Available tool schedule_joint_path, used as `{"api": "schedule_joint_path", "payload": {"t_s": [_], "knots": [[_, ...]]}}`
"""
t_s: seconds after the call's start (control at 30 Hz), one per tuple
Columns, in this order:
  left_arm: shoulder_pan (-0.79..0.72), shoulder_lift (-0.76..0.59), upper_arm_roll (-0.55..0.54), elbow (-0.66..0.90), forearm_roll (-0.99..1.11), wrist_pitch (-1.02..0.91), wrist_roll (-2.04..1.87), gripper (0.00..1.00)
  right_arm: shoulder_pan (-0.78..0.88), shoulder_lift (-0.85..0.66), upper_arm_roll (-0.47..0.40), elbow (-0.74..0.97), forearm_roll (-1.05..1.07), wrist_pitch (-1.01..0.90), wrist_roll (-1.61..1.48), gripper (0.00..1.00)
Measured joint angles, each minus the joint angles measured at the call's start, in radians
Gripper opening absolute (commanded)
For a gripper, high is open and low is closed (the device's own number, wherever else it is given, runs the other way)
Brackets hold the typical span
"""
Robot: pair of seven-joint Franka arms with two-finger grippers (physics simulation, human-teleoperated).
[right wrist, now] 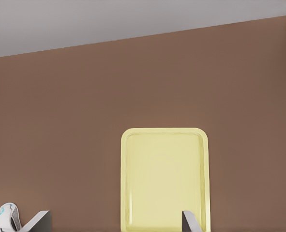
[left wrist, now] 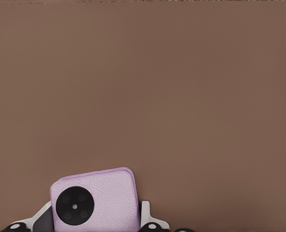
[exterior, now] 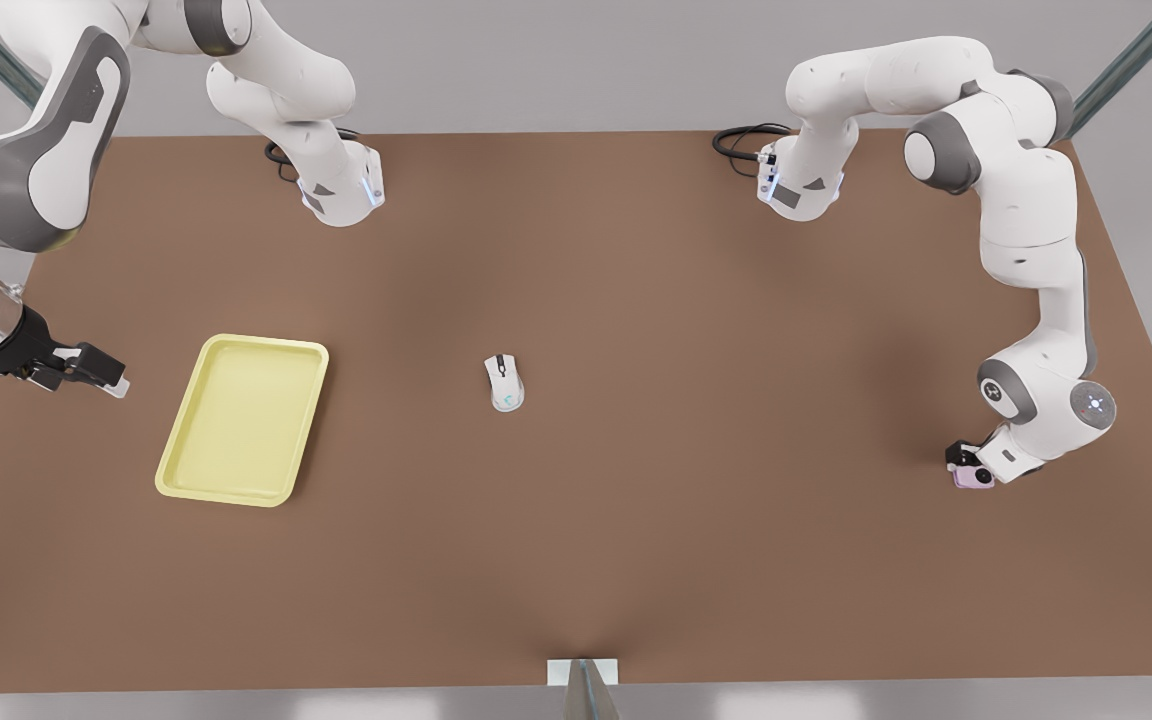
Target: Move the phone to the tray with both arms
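Counter (exterior: pixel 636 560) first, the big brown slab that carries everything. My two arms reach in from its far edge. The right arm swings out over the short edge on the front view's left, and the left arm is bent down by the opposite short edge.

Next in size, the tray (exterior: pixel 242 420), pale yellow and nothing in it, lying flat near that left-hand edge. My right gripper (exterior: pixel 96 372) hovers just outside it, above the counter, fingers (right wrist: pixel 190 221) spread wide apart and holding nothing. From the right wrist view the tray (right wrist: pixel 164 179) sits straight ahead between them. I'd say this arm is waiting by the drop-off so it can receive.

Smaller again, the white mouse (exterior: pixel 505 383) in the middle of the counter, well apart from both grippers. It's not my concern, just something to steer past.

Smallest, the phone (exterior: pixel 974 477), pink, down by the counter's right-hand edge and well apart from the tray. My left gripper (exterior: pixel 968 467) is on it. The left wrist view shows the phone (left wrist: pixel 97 200) between my fingers (left wrist: pixel 145 212), camera ring facing up, fingers closed against its sides. That's too far for one arm, I reckon, so a handover makes sense.
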Motion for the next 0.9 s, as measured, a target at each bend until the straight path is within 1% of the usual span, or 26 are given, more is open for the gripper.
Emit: {"api": "schedule_joint_path", "payload": {"t_s": [0.1, 0.17, 0.33, 0.43, 0.47, 0.57, 0.63, 0.77, 0.9], "knots": [[-0.027, -0.012, -0.002, 0.024, 0.001, -0.017, 0.003, 0.78, 0.0, 0.001, 0.0, 0.0, 0.0, 0.0, 0.0, 1.0], [-0.083, -0.035, 0.0, 0.046, 0.005, -0.051, -0.005, 0.78, 0.0, 0.001, 0.0, 0.0, 0.0, 0.0, 0.0, 1.0], [-0.331, -0.108, 0.007, 0.062, 0.029, -0.174, -0.095, 0.78, 0.0, 0.001, 0.0, 0.0, 0.0, 0.0, 0.0, 1.0], [-0.532, -0.104, 0.006, 0.13, 0.04, -0.258, -0.211, 0.78, 0.0, 0.001, 0.0, 0.0, 0.0, 0.0, 0.0, 1.0], [-0.597, -0.087, 0.005, 0.161, 0.041, -0.279, -0.256, 0.78, 0.0, 0.001, 0.0, 0.0, 0.0, 0.0, 0.0, 1.0], [-0.766, 0.001, 0.0, 0.33, 0.044, -0.364, -0.401, 0.78, 0.001, 0.001, 0.001, -0.001, 0.0, 0.0, 0.0, 1.0], [-0.849, 0.044, -0.008, 0.402, 0.04, -0.404, -0.5, 0.79, 0.004, 0.001, 0.003, -0.001, 0.002, 0.0, 0.0, 1.0], [-0.937, 0.165, -0.046, 0.585, 0.037, -0.447, -0.686, 0.79, -0.001, -0.001, 0.001, -0.002, 0.008, -0.002, 0.0, 1.0], [-0.979, 0.256, -0.049, 0.67, 0.041, -0.422, -0.839, 0.81, -0.003, -0.006, 0.001, -0.002, 0.01, -0.005, 0.0, 1.0]]}}
